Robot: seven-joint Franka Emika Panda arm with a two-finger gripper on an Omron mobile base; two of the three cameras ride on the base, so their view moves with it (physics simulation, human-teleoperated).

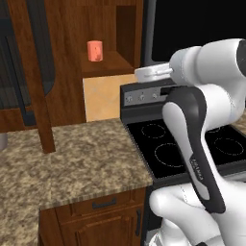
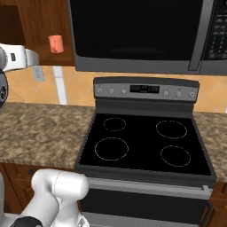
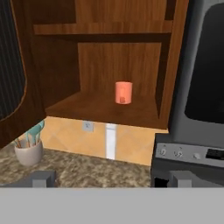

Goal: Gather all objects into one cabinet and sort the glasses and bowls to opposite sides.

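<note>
Facing an open wall cabinet (image 3: pixel 109 52) with jaws spread wide and holding nothing.

Sitting upright on the lower shelf (image 3: pixel 87 107), 1 salmon-orange cup (image 3: pixel 123 92), at 12 o'clock from the gripper (image 3: pixel 111 178); standing at 9 o'clock on the granite counter (image 3: pixel 83 168), a utensil crock (image 3: pixel 29 151); showing at 3 o'clock, the stove's control panel (image 3: pixel 188 151), under a dark microwave (image 3: pixel 205 74).

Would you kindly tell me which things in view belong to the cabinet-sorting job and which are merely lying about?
Belongs to the job:
- salmon-orange cup on the lower shelf
- wooden wall cabinet, door open
- claw, open, holding nothing

Just lying about:
- stove
- microwave
- utensil holder on the counter
- wall outlet
</note>
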